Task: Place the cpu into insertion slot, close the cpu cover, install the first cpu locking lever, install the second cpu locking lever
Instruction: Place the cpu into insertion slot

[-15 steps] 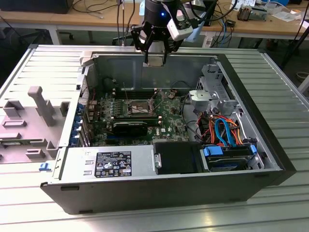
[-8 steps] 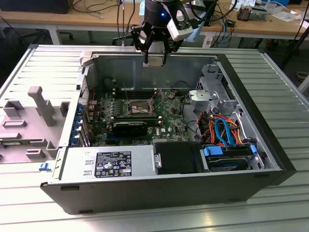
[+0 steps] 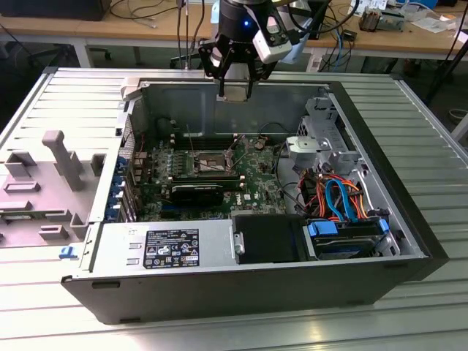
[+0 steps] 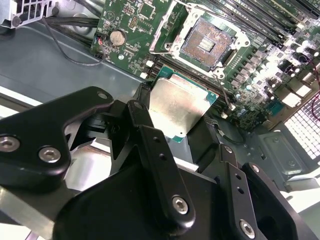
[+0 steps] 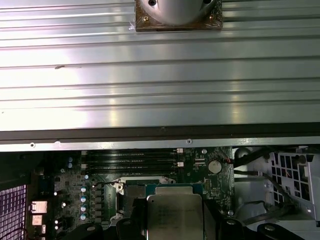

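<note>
Second wrist view: the small flat square silver-grey cpu [image 4: 182, 102] is clamped in the black pincer [image 4: 176, 115], well above the dark-centred, silver-rimmed insertion slot [image 4: 207, 42]; its gripped edges are hidden by that pincer.

My pincer [image 4: 176, 119] clamped on the cpu [image 4: 182, 100], its silver top facing me, held clear of the green motherboard [image 4: 135, 20], insertion slot [image 4: 207, 42] beyond it uncovered, dark centre showing
</note>
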